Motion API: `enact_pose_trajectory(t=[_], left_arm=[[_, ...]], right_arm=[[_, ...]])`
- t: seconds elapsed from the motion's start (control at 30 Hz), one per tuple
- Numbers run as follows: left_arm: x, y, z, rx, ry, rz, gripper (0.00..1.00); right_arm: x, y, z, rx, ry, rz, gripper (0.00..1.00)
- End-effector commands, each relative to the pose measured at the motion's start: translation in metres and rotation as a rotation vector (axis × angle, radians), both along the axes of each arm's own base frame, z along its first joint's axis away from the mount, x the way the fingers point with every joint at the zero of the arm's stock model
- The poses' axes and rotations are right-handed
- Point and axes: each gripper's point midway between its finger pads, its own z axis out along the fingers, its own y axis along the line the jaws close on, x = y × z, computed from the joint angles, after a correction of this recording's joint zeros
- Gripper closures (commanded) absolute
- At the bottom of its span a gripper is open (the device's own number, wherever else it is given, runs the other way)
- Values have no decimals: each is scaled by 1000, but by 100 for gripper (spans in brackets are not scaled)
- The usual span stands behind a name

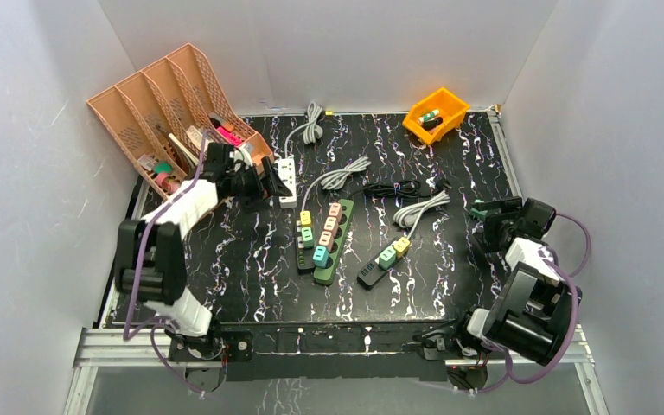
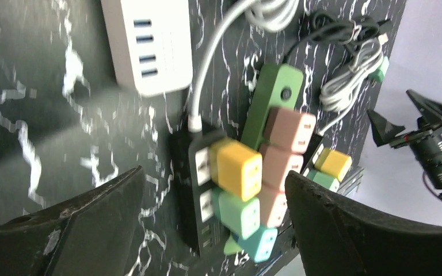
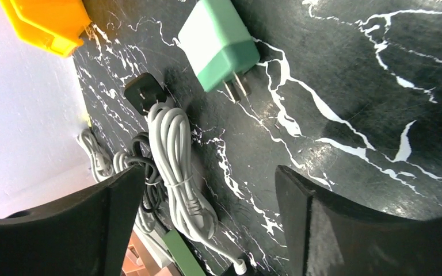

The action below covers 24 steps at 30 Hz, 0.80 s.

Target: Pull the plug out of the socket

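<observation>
While both arms reach out over the black marbled table [image 1: 251, 285], the overhead view lists the stock as follows.

- Far-left corner: peach file organiser [image 1: 160, 104], odds and ends in its slots.
- Just beside it: white power strip [image 1: 287, 177], with the left gripper [image 1: 264, 183] at its near-left side.
- Centre: black power strip [image 1: 304, 242] and green power strip [image 1: 333, 246] side by side, each carrying coloured plugs. A third, short black strip [image 1: 372, 272] lies to their right with a green and a yellow plug.
- Behind these: several coiled cables, grey and black.
- Far right: orange bin [image 1: 437, 112].
- Right edge: right gripper [image 1: 487, 220], and at its tip the mint-green plug [image 1: 478, 210], lying on the table well apart from every strip.

Left wrist view.
- Fingers [image 2: 92, 218] stand wide apart, with only tabletop and strips seen between them.
- Beyond them: white power strip showing four USB ports.
- Black power strip bearing a yellow plug [image 2: 239, 167] and a green one below it.
- Green power strip close alongside, bearing pink plugs [image 2: 290, 129].

Right wrist view.
- Fingers [image 3: 351, 224] wide apart, holding nothing.
- Mint-green plug lies on its side on the table just past them, two metal prongs bare, in no socket.
- Near it: a black plug [image 3: 144, 92] and a bundled white cable [image 3: 175, 167].
- Corner of the orange bin at top left.
</observation>
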Motion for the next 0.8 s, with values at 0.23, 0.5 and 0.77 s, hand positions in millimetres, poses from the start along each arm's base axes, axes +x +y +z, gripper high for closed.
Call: enact_pose_trajectory(t=[0.23, 0.5, 0.77], left_arm=[[-84, 38, -10, 168, 59, 109, 9], [-109, 47, -29, 191, 140, 188, 3], [-142, 48, -35, 158, 157, 208, 2]], right_arm=[[41, 157, 134, -507, -246, 379, 5], [38, 346, 133, -951, -211, 847, 5], [24, 438, 74, -1119, -74, 1121, 10]])
